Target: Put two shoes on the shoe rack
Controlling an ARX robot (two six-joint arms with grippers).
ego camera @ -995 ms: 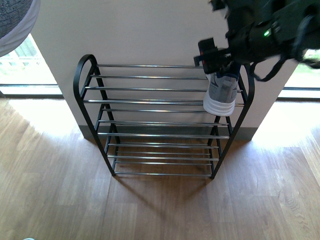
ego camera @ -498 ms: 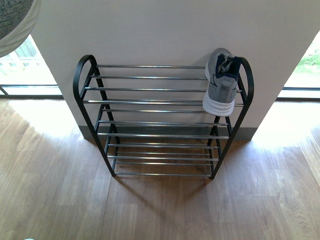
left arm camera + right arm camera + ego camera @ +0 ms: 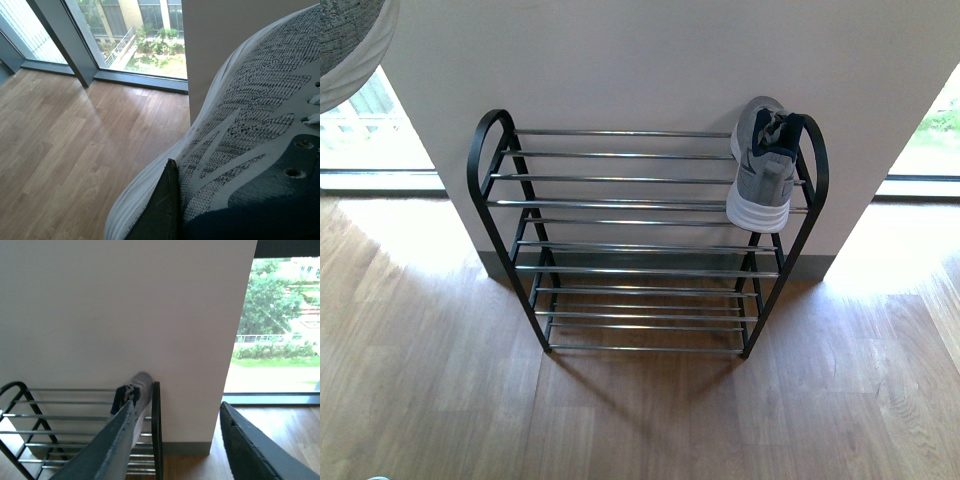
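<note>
The shoe rack [image 3: 620,205] stands against the white wall, with black arched side frames and chrome bars. One grey knit sneaker [image 3: 763,165] with a white sole lies on its top tier at the right end, heel toward me. It also shows in the right wrist view as the sneaker [image 3: 141,386] beside the rack's side frame [image 3: 156,430]. My right gripper [image 3: 176,405] is open and empty, well back from the rack. My left gripper [image 3: 210,220] is shut on a second grey knit sneaker [image 3: 240,130]. That held sneaker [image 3: 345,40] hangs at the front view's top left corner.
Wooden floor [image 3: 640,420] spreads in front of the rack. Floor-to-ceiling windows [image 3: 370,130] flank the white wall [image 3: 620,60] on both sides. A grey skirting strip [image 3: 500,268] runs along the wall's foot behind the rack.
The right arm, which was over the sneaker at the rack's right end, has pulled out of the front view. That sneaker stays on the top tier. The held sneaker has barely moved.
</note>
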